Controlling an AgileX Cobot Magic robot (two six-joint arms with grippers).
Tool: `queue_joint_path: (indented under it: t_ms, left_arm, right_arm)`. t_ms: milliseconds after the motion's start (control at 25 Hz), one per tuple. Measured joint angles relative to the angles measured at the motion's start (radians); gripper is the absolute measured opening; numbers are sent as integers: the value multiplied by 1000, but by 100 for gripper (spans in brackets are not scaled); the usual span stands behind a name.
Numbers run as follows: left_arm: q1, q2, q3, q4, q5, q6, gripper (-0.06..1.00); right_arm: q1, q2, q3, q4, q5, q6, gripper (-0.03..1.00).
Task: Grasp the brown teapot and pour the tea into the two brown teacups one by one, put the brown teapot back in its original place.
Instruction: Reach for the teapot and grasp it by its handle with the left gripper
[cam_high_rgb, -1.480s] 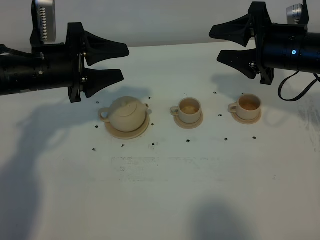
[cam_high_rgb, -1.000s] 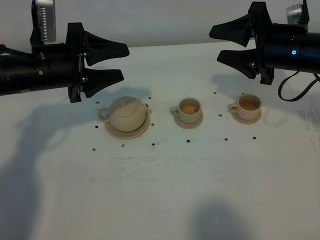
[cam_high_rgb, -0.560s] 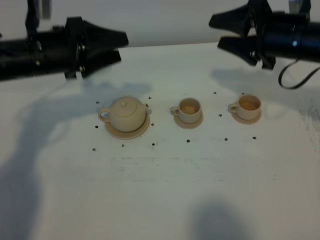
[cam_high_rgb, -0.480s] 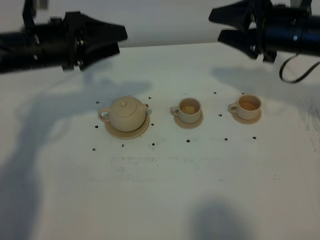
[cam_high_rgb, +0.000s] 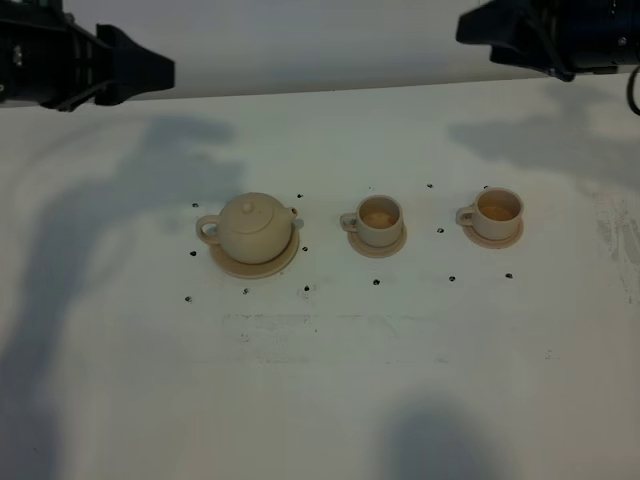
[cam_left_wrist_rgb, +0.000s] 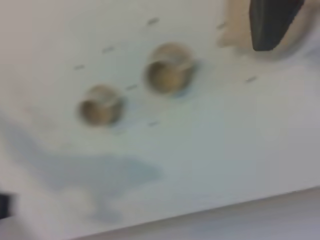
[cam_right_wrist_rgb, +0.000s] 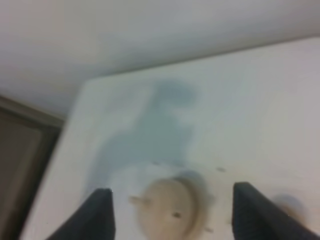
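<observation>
**First:** While both arms hang high over the back of the table (cam_high_rgb: 330, 380), how do the claws stand?

**Second:** The right claw (cam_high_rgb: 478, 38) is about half open, its two dark fingers (cam_right_wrist_rgb: 100, 215) a moderate gap apart. The left claw (cam_high_rgb: 150, 68) is blurred. Only one finger (cam_left_wrist_rgb: 272, 22) shows clearly from its own wrist, so its spread cannot be told.

**First:** And where does the brown teapot (cam_high_rgb: 252, 228) lie from them?

**Second:** It sits upright, lid on, on the wide saucer plate (cam_high_rgb: 250, 270). That is lower than the left claw and on the left claw's side, well apart from both.

**First:** And the cups?

**Second:** The two brown teacups (cam_high_rgb: 380, 218) (cam_high_rgb: 497, 212) stand on their small saucers (cam_high_rgb: 378, 250), in a row with the teapot. One is between the two claws' sides, the other below the right claw and well apart from it. Both look brownish inside.
</observation>
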Motion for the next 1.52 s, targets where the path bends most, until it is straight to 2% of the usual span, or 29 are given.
queue_joint_path:
  t_ms: [200,360,560,760,920,1280,1520]
  left_arm:
    - [0,-1,0,209,-6,-158,49]
    - [0,-13,0,312,7,-246,49]
    - [0,-59,0,401,19,-299,44]
    - [0,-84,1,409,61,-306,42]
    - [0,-103,37,408,77,-310,42]
    - [0,-253,229,405,28,-316,41]
    - [-10,-317,357,404,-3,-302,42]
  right_arm:
    - [-5,-25,0,-114,-5,26,51]
    - [-5,-61,0,-252,-2,82,51]
    - [-5,-97,0,-499,27,203,51]
    - [-7,-174,0,-697,95,311,49]
    - [-7,-274,0,-798,150,382,46]
    - [-7,-530,-1,-899,319,416,45]
    - [-7,-711,55,-959,422,425,45]
